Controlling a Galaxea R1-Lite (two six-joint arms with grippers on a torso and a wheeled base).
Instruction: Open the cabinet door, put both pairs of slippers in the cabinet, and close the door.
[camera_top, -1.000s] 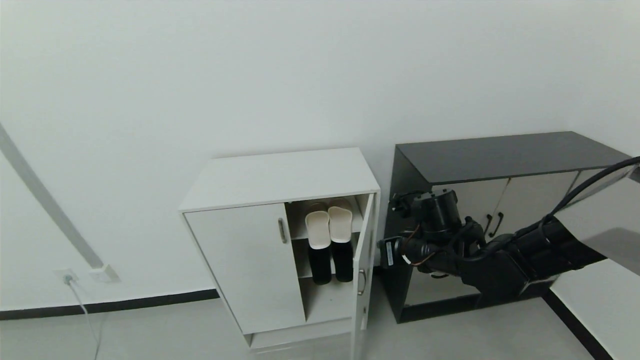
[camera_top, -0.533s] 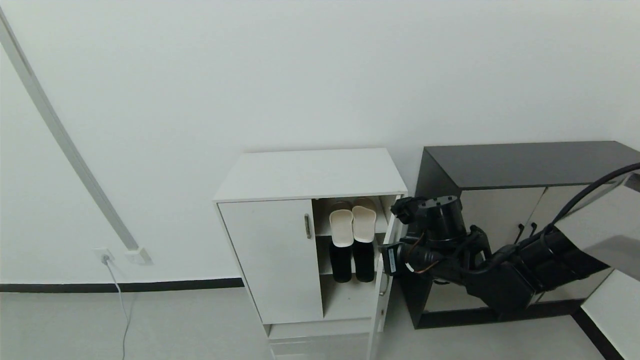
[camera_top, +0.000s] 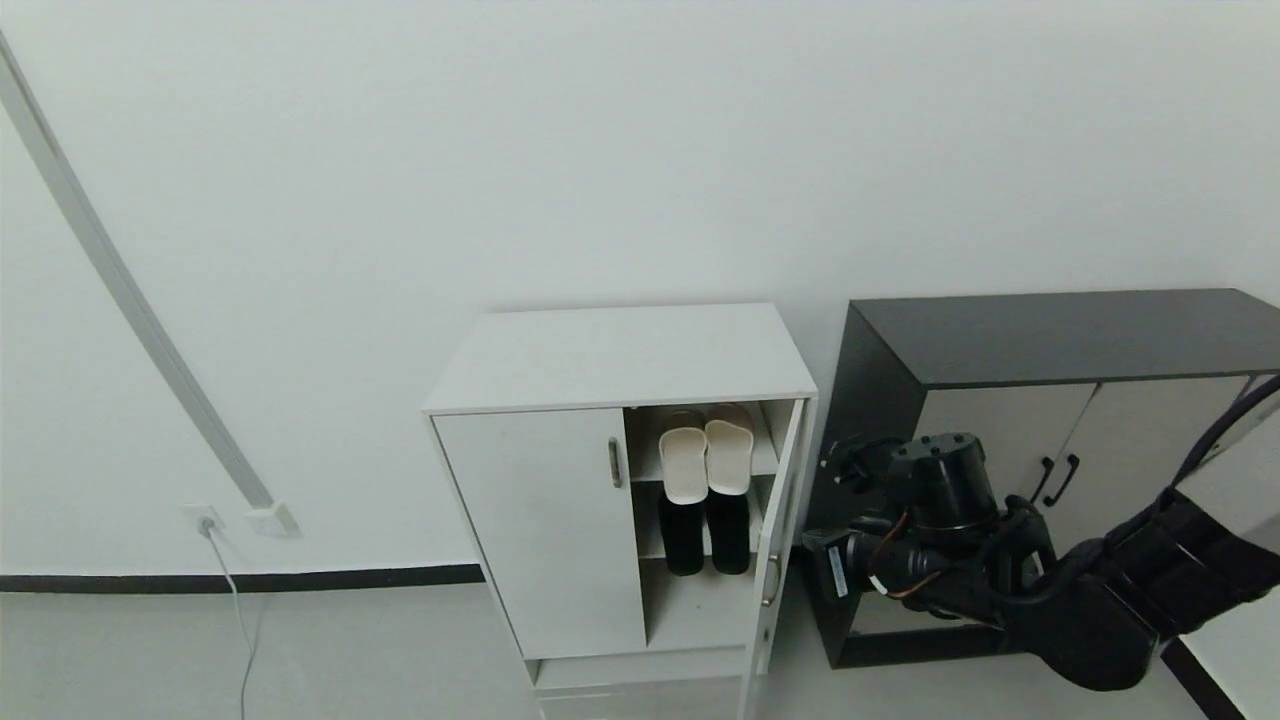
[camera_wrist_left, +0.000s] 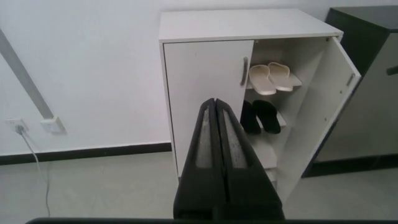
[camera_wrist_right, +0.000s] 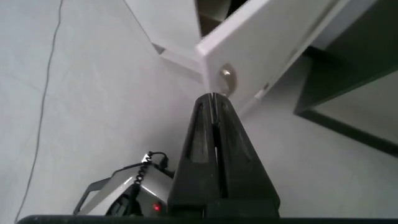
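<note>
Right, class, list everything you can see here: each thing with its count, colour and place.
cabinet: one, white, against the wall
door: one, white, standing open
white slippers: one pair, upper shelf
black slippers: one pair, shelf below
sideboard: one, dark, right of the cabinet
socket: one, white, low on the wall
conduit: one, grey, slanting up the wall
left gripper: black, shut, facing the cabinet
right gripper: black, shut, near the door handle

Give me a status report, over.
Left gripper, right gripper: jaws shut, empty. White slippers, black slippers inside cabinet. Door open; nothing seen blocking it.
</note>
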